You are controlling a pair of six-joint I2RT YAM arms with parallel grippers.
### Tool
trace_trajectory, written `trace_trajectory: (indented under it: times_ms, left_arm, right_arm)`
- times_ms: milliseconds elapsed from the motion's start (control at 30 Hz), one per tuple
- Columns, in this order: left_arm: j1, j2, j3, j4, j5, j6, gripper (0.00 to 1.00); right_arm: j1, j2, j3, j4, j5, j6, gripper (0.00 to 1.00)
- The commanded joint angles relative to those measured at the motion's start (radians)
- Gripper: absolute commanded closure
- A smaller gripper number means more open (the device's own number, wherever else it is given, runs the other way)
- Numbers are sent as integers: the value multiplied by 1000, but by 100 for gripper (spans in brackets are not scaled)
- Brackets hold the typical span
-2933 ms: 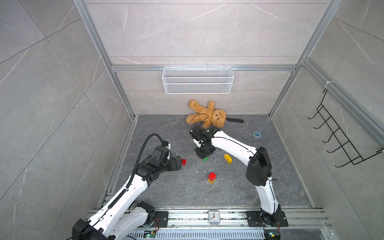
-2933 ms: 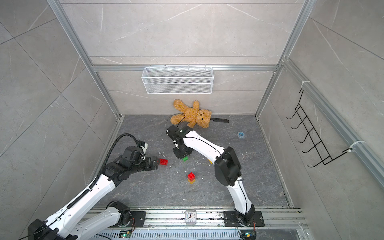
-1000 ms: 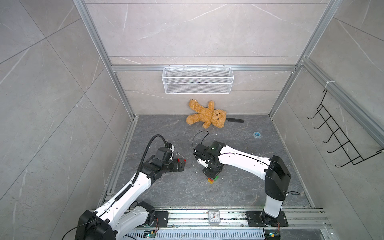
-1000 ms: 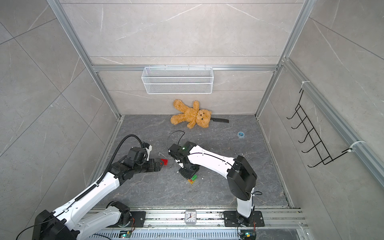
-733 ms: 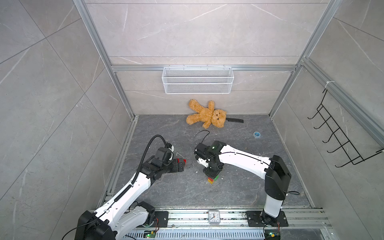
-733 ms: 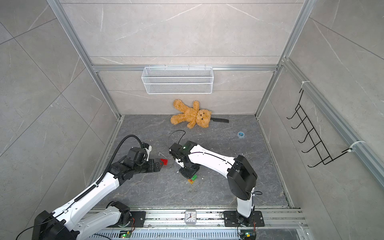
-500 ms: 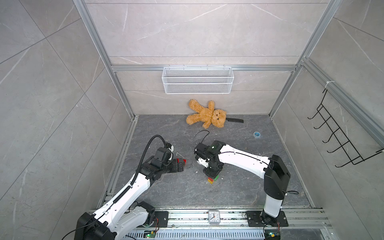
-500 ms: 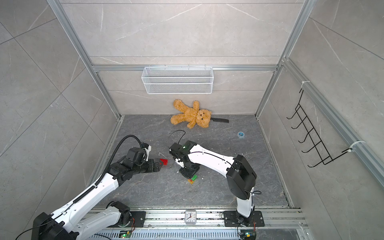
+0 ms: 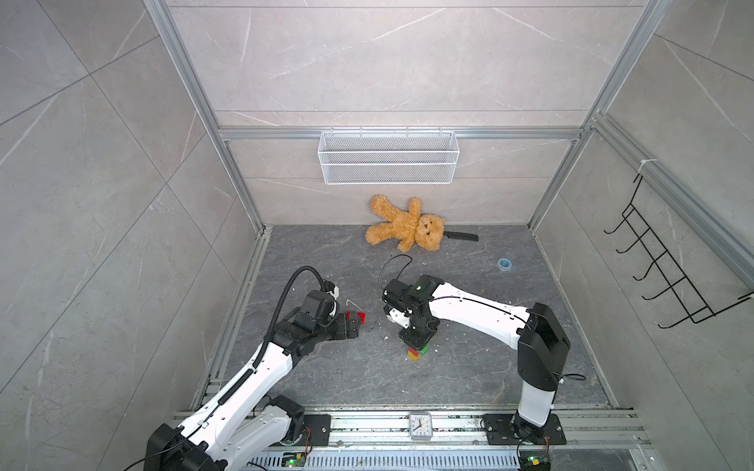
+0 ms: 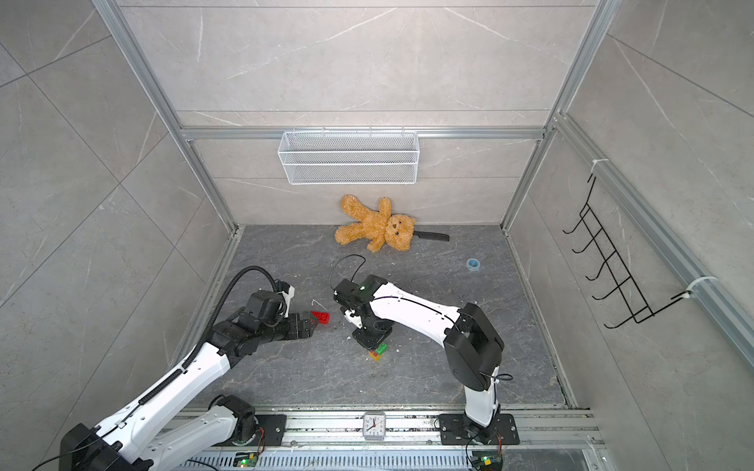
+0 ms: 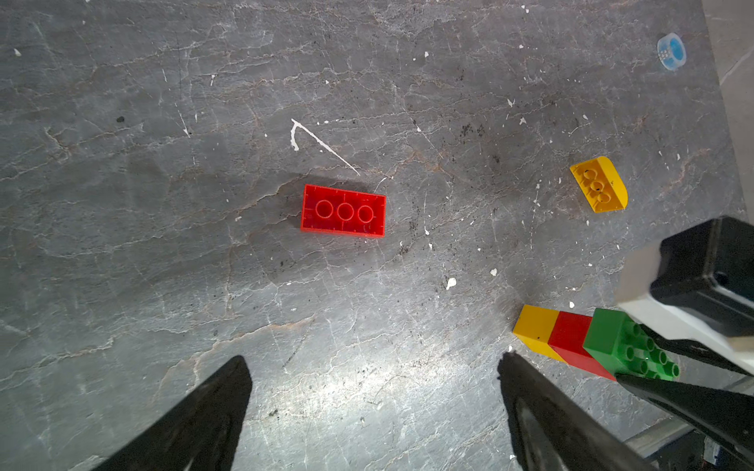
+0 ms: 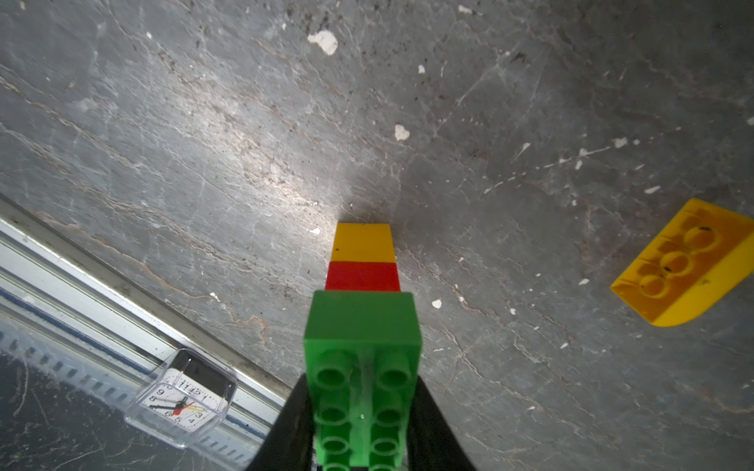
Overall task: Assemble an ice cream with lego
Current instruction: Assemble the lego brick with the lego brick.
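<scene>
Right wrist view: right gripper pinches long green studded plastic brick atop yellow-and-red brick stem; best press squarely down before release; left gripper gapes empty, flat red brick well apart from stem.

From my right wrist I can read only the black numerals on the white dial of the small square clear-plastic clock: 11, 12, 1, 3, 4, 5, 6, 8 and 9. In both top views its dial is too small to read.
</scene>
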Motion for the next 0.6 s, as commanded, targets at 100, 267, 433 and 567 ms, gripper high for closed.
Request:
trace_trajectory:
  times_ms: [100,267,433,567]
  left_arm:
    - [3,-19,32,-15,-12,-3,3]
    - [3,-16,36,-17,-11,-4,3]
    - [3,-9,40,-19,-12,-4,3]
    - [3,-5,42,-20,-13,-6,3]
  right_arm:
    - [-10,173,-132,96,-84,-11,100]
    - [-10,99,-86,78,-67,-3,75]
    - [-10,51,-57,49,-14,9,58]
    - [-10,20,-50,47,15,19,46]
